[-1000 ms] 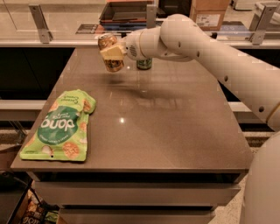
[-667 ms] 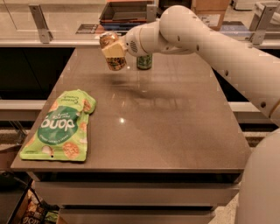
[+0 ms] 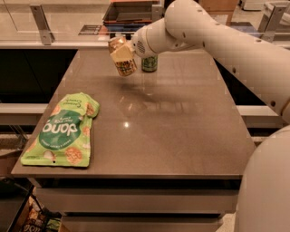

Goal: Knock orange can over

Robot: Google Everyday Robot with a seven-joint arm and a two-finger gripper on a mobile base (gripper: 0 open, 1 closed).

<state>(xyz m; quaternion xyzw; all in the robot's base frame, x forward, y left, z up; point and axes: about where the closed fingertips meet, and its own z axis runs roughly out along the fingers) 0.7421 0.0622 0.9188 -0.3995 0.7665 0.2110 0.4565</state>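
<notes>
The orange can (image 3: 127,67), copper-coloured with pale script marks, is tilted near the far left of the brown table (image 3: 172,136); its silver top (image 3: 116,43) points up and to the left. My gripper (image 3: 121,54) is at the can, with a pale finger (image 3: 119,51) lying across the can's middle, and looks shut on it. The can's lower end is clear of the table. A green can (image 3: 150,64) stands upright just right of it, partly behind my wrist.
A green snack pouch (image 3: 61,131) lies flat at the table's front left. My white arm (image 3: 217,41) reaches in from the right over the far right of the table. A railing and a dark tray (image 3: 129,13) lie beyond the far edge.
The gripper and the orange can have shifted slightly right and toward me, and the can is tilted more. The green can and the pouch have not moved.
</notes>
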